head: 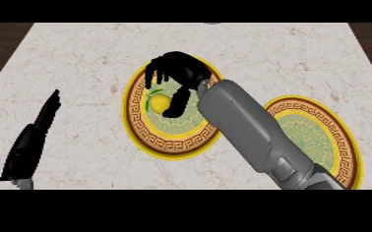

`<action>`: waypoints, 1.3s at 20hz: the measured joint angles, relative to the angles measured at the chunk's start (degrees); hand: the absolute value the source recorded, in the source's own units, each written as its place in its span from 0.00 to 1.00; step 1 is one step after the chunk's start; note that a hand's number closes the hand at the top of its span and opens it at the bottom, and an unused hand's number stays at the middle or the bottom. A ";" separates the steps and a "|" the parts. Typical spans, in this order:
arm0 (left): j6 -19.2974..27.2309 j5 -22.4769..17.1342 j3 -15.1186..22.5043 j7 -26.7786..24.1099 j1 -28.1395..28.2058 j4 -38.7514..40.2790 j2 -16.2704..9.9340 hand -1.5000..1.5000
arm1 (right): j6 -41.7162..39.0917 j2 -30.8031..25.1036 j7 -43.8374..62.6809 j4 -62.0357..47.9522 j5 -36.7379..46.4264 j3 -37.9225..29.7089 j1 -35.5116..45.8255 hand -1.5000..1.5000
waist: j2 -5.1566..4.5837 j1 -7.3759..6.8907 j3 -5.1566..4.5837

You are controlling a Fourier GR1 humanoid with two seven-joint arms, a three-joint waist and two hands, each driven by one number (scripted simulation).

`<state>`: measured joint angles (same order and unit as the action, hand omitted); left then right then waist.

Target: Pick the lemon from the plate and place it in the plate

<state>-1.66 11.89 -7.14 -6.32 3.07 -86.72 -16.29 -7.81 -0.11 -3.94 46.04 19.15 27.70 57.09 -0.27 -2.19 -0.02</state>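
So far I have my right hand (174, 73) curling around the lemon (159, 101), not yet lifted; the second plate (341, 147) waits at 4 o'clock.

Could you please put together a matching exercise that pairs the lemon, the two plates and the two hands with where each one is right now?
Things:
1. lemon
2. left plate
3. right plate
4. left hand
5. right hand

Places or states:
A. partly hidden under the grey forearm, nothing seen on it
B. resting open at the lower left edge
C. curled over the lemon
D. lying on the left plate
E. mid-counter, holding the lemon

Pairs: 1-D, 2-E, 3-A, 4-B, 5-C
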 measured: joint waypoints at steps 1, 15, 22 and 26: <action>-0.02 0.15 -0.14 0.16 -0.27 0.17 -0.05 0.50 | 0.91 0.03 0.61 0.16 -1.33 1.29 -0.15 0.00 | 0.01 0.14 0.00; 0.45 0.71 -1.14 -2.76 -0.40 3.10 0.61 0.50 | 9.34 -2.36 -2.89 -3.65 -18.94 -10.75 1.46 0.00 | -0.06 0.93 0.02; 0.38 1.02 -0.45 -1.21 0.21 0.59 1.30 0.50 | -0.39 -9.19 -11.94 -12.65 -26.73 -21.88 2.52 0.00 | -0.41 0.31 0.08; -0.20 0.88 -0.56 -1.97 0.80 0.50 1.16 0.50 | -7.02 -14.31 -19.16 -18.60 -27.67 -25.15 3.25 0.00 | -0.63 -0.12 0.08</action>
<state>-1.86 12.77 -7.71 -8.29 3.86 -86.22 -15.14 -14.83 -14.42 -23.09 27.44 -8.52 2.55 60.33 -0.90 -2.31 0.06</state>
